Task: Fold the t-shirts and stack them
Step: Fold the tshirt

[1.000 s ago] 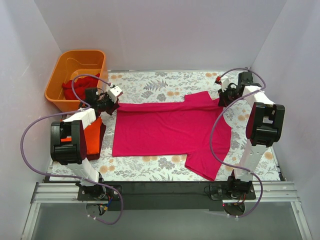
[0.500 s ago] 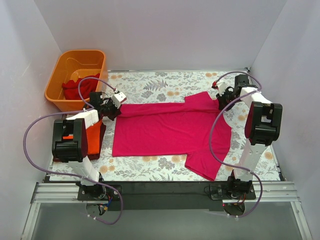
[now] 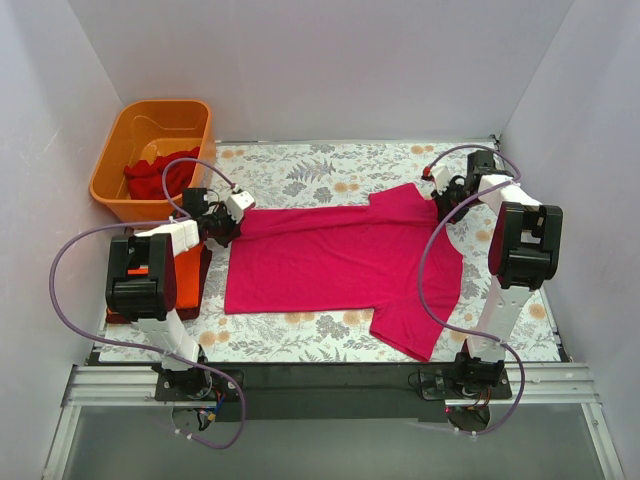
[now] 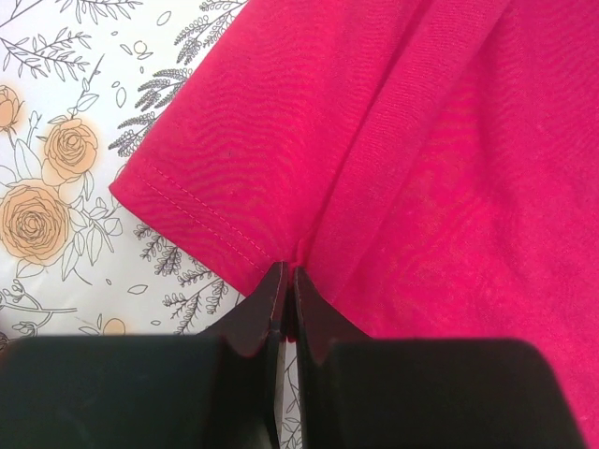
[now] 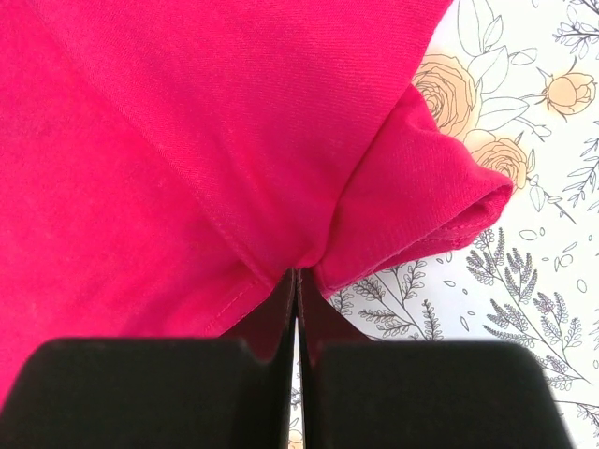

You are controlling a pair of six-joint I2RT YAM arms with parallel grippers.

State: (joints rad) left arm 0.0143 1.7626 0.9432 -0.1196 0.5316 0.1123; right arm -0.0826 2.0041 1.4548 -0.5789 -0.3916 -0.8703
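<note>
A magenta-pink t-shirt (image 3: pixel 340 262) lies spread across the floral table. My left gripper (image 3: pixel 228 218) is shut on its far left corner; in the left wrist view the closed fingertips (image 4: pixel 288 281) pinch the hem of the pink t-shirt (image 4: pixel 421 159). My right gripper (image 3: pixel 446 200) is shut on the far right edge near the sleeve; in the right wrist view the tips (image 5: pixel 297 278) pinch the pink t-shirt (image 5: pixel 187 140). A folded orange t-shirt (image 3: pixel 185 272) lies on a dark maroon one under the left arm. A deep red t-shirt (image 3: pixel 155 178) sits in the tub.
The rigid orange plastic tub (image 3: pixel 150 125) stands at the far left, beside the table's edge. White walls close in on the left, back and right. The floral tablecloth (image 3: pixel 300 170) shows beyond the shirt and along the near edge.
Both grippers have moved slightly down toward the table, carrying the far edge of the pink t-shirt with them, so its upper edge sits a little lower.
</note>
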